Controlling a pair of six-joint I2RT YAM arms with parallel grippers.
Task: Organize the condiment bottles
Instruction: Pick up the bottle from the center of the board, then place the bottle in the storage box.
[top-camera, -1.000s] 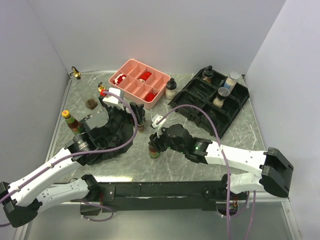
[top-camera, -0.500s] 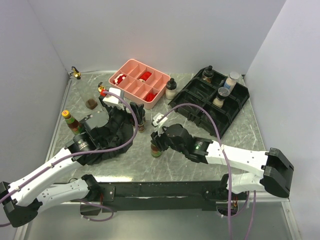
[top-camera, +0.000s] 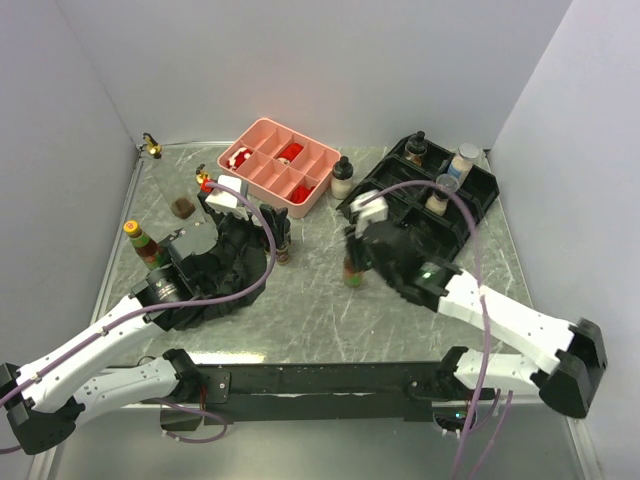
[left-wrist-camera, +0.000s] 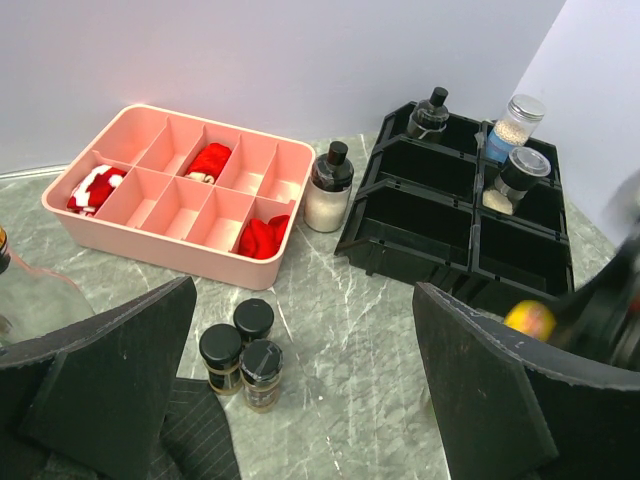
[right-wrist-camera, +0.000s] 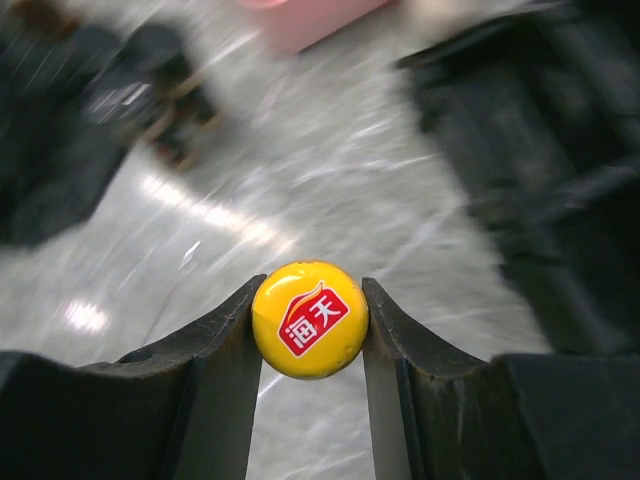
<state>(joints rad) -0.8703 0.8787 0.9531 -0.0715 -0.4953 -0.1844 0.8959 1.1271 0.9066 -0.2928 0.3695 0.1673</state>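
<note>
Top external: right gripper (top-camera: 353, 258) has its jaws clamped on a yellow-capped sauce bottle (top-camera: 351, 273), which is upright and just off the near-left corner of the black rack (top-camera: 465, 225). Can't tell whether its base touches the counter (top-camera: 330, 320).

Right wrist: the cap is pinched between both fingers (right-wrist-camera: 215, 340); the background is blurred.

Left wrist: left gripper (left-wrist-camera: 302, 292) has its jaws wide, holding nothing. Three black-lidded spice jars (left-wrist-camera: 245, 345) stand clustered on the counter under the gap, beside the black cloth (left-wrist-camera: 200, 440).

The rack holds a black-capped bottle (left-wrist-camera: 430, 110), a grey-lidded shaker (left-wrist-camera: 515, 120) and a dark-lidded shaker (left-wrist-camera: 515, 175).

A white-filled bottle (left-wrist-camera: 328, 188) stands between the pink tray (left-wrist-camera: 150, 245) and the rack.

A second yellow-capped bottle (top-camera: 140, 242) is near the left wall, and a gold-spouted clear bottle (top-camera: 150, 146) is in the back-left corner.
</note>
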